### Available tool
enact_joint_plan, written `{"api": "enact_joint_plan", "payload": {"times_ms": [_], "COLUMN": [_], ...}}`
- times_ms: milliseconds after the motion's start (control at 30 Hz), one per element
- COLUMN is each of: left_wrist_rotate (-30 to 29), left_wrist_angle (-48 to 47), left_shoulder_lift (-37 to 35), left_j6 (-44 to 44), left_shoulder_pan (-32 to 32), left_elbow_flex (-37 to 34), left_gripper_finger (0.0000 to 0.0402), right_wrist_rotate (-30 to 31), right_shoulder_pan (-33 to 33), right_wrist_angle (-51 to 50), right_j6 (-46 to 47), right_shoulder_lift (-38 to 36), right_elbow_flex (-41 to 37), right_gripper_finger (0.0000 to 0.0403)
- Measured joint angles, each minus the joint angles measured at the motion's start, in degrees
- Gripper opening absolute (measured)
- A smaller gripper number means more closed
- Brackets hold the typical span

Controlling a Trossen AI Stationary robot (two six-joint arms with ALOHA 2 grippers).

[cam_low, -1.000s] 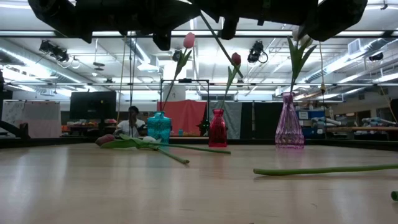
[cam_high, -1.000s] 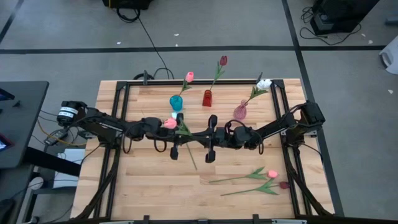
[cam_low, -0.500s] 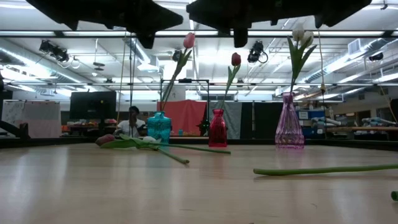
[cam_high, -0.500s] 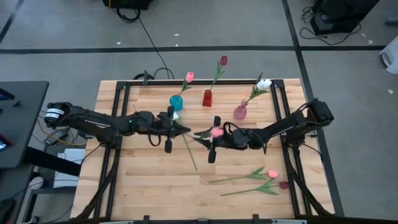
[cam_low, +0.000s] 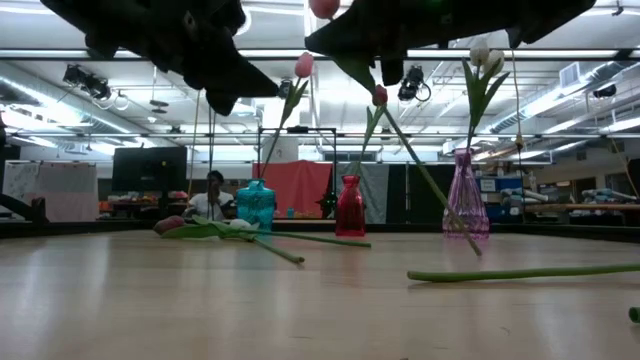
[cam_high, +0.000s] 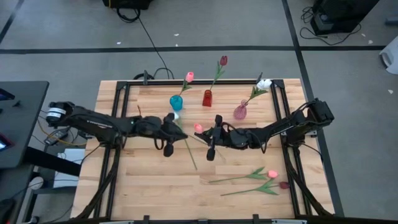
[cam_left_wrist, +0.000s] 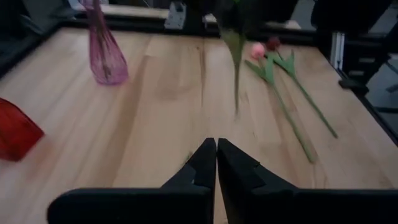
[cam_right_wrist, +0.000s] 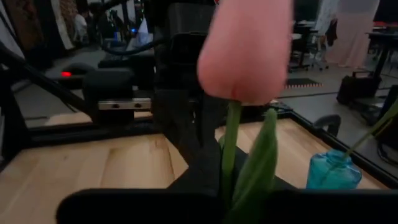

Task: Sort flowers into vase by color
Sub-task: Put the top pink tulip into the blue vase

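Half a second back the pink-headed artificial tulip with its long green stem (cam_high: 198, 128) lay over the right gripper (cam_high: 209, 134); its head now sits farther toward the left arm, just beyond the fingertips. That gripper's jaws are pinched shut on the tulip's stem just below the head, which fills the right wrist view, stem and leaf running down between the dark fingers (cam_right_wrist: 193, 130). The stem slants down behind the gripper, clear of the table in the low view.

Left gripper (cam_high: 175, 126) faces it from the other side, its jaws closed tight with nothing between them, as the left wrist view shows; it has pulled back slightly from the handover point.

Taking the small red glass vase (cam_high: 207, 98) as the landmark: both grippers hover over the light wooden slatted table (cam_high: 149, 180) in front of it, the right one almost straight before it, the left one before and to the left. A dark red tulip (cam_high: 222, 61) stands in that vase. Just to its left is a teal glass vase (cam_high: 176, 102) holding a pink tulip (cam_high: 189, 76), and to its right a pale pink glass vase (cam_high: 240, 112) with a white tulip (cam_high: 264, 83). Well in front and to the right, two loose tulips (cam_high: 261, 180) lie flat, one pink, one dark red. A white tulip (cam_high: 175, 116) lies beside the teal vase.
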Motion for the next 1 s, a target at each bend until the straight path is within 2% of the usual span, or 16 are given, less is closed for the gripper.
{"api": "enact_joint_plan", "payload": {"times_ms": [167, 400, 500, 767, 867, 1000], "left_wrist_rotate": [0.05, 0.07, 0.27, 0.29, 0.29, 0.29], "left_wrist_angle": [4.49, 25.12, 28.45, 32.73, 33.22, 33.74], "left_shoulder_lift": [4.66, 15.47, 18.00, 20.99, 21.00, 21.03], "left_j6": [-0.74, -1.33, -1.36, 1.55, 2.85, 3.38], "left_shoulder_pan": [-1.58, -2.93, -2.21, -1.37, -1.35, -1.33], "left_elbow_flex": [-0.02, 0.00, 0.96, 4.44, 5.57, 6.66], "left_gripper_finger": [0.0024, 0.0032, 0.0062, 0.0188, 0.0206, 0.0204], "right_wrist_rotate": [2.94, 0.01, -2.25, -2.67, -2.71, -2.84], "right_shoulder_pan": [0.03, 0.02, 0.02, 0.06, 0.06, 0.06], "right_wrist_angle": [0.83, 13.41, 14.89, 14.89, 14.91, 14.96], "right_j6": [-0.74, -6.88, -7.47, -7.54, -7.58, -7.58], "right_shoulder_lift": [0.01, 0.02, 0.02, 0.17, 0.20, 0.20], "right_elbow_flex": [0.02, 0.07, 0.07, 0.07, 0.07, 0.07], "right_gripper_finger": [0.0010, 0.0008, 0.0008, 0.0008, 0.0008, 0.0008]}}
